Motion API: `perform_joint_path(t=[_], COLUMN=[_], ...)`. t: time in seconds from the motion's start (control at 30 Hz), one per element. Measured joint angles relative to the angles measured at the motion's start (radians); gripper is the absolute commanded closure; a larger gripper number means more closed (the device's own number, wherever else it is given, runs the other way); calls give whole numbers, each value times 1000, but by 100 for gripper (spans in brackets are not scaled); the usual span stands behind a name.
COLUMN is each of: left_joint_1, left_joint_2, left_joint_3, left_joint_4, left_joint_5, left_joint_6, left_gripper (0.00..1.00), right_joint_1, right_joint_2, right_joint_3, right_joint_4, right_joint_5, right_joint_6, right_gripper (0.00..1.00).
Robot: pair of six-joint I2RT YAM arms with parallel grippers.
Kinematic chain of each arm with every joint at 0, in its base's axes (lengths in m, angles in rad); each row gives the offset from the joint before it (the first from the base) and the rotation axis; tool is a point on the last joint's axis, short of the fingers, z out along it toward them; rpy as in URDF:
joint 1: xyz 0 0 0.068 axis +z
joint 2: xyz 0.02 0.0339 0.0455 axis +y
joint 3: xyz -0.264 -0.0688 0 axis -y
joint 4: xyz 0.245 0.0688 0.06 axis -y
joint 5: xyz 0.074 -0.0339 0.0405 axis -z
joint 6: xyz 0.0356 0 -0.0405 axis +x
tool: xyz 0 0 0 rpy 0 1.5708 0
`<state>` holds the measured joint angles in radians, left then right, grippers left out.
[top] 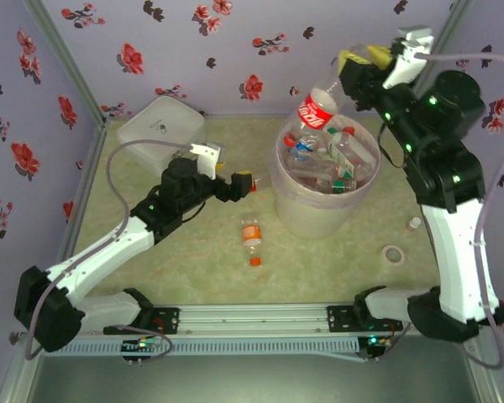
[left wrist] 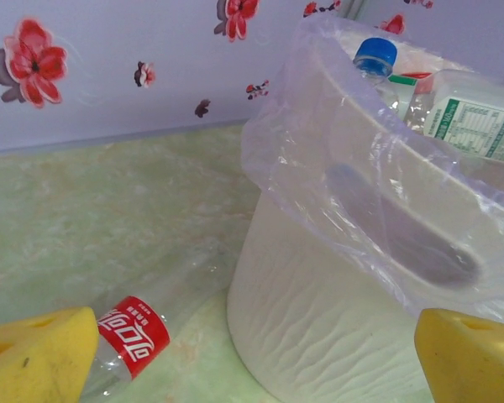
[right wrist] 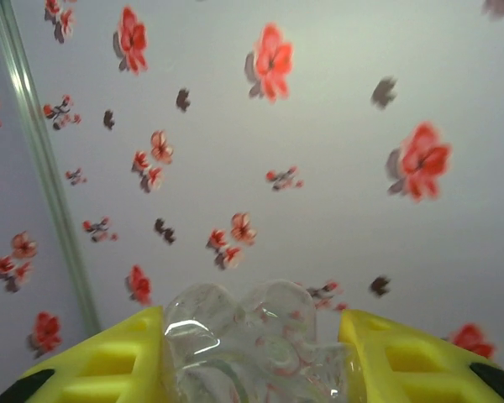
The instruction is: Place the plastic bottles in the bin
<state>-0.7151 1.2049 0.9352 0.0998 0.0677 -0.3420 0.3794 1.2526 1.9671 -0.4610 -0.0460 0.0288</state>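
A translucent white rounded square plastic case (top: 161,124) is sitting in the far left corner of the pale green mottled tabletop (top: 193,260), close to the lilac wallpaper printed with red and dark flowers (top: 193,50). Over on the right, a small flat whitish ring of tape (top: 393,253) is lying on the table, with a tiny white cap-like piece (top: 415,223) resting near it but apart. A slotted aluminium rail (top: 252,317) is running along the near edge, and a pale metal post (top: 67,63) is standing in the left wall corner

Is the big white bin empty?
No, the top view shows several plastic bottles lying inside the bin.
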Motion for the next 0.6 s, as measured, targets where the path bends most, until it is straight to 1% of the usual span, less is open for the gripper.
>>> perform_joint_path(t=[0.1, 0.2, 0.4, 0.6], left_joint_1=[0, -3, -22, -27], left_joint_2=[65, 123, 206, 255], left_joint_3=[31, 69, 136, 144], left_joint_4=[34, 50, 65, 84], left_joint_5=[16, 23, 41, 50], left_joint_6=[-53, -85, -107, -122], left_gripper=[8, 8, 8, 8], right_joint_1=[-1, -2, -2, -2], right_joint_2=[-4, 52, 200, 225], right_joint_3=[-23, -39, -87, -161], right_joint_4=[32, 37, 30, 33], right_joint_5=[25, 29, -9, -47], right_joint_6=[-63, -108, -126, -126], right_gripper=[100, 100, 100, 100])
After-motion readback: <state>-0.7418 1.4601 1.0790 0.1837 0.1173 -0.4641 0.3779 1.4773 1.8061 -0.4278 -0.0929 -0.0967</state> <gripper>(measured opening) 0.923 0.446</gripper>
